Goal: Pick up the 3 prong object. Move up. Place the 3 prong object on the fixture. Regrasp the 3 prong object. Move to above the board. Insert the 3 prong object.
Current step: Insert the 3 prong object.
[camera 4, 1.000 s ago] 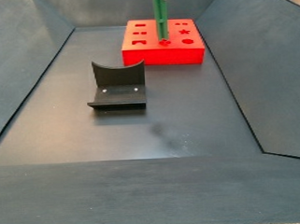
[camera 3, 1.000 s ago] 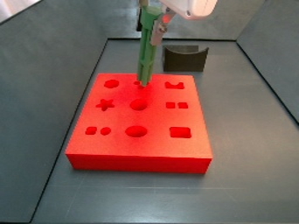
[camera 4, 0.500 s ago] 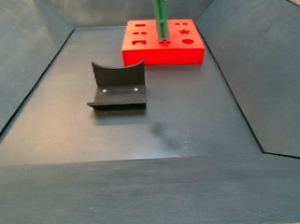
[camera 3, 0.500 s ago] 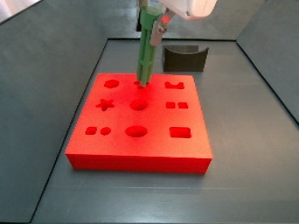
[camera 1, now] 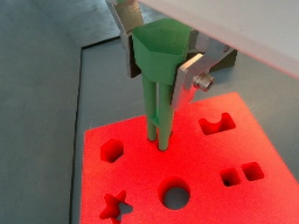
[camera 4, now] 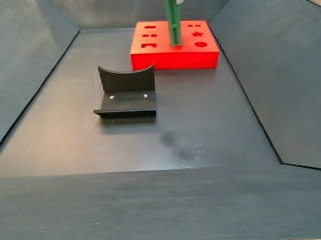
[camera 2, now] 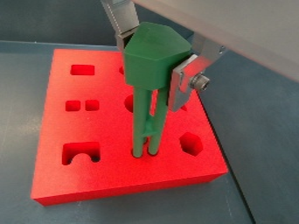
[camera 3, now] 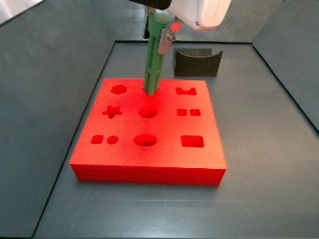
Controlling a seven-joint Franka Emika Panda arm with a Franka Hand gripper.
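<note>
In a wrist view, the gripper (camera 1: 163, 52) pinches the wide top of the green 3 prong object (camera 1: 156, 79) between its silver fingers (camera 1: 191, 70). The piece hangs upright, its long axis vertical, the prongs pointing down to the red board (camera 1: 140, 179). The prong tips sit at the board surface between a hexagon hole and a notched hole; whether they are inside a hole I cannot tell. The board's far edge lies near the tips, with grey floor beyond it.

In a wrist view from the opposite side, the gripper (camera 2: 158, 54) holds the same piece (camera 2: 152, 87) — two long prongs are seen going down to the board (camera 2: 59, 179), close to its edge. A round hole lies just beside the prongs.

In a side view, the gripper (camera 3: 159, 26) is above the back part of the board (camera 3: 149, 154), and the green piece (camera 3: 153, 63) stands almost vertical, its lower end at the board's top row. The fixture (camera 3: 197, 62) stands behind the board, apart from it. Free floor surrounds the board on all sides.

In a side view from the far end, the fixture (camera 4: 123, 93) stands alone on the floor — well apart from the board (camera 4: 173, 46). The green piece (camera 4: 174, 16) stands upright on the board.
</note>
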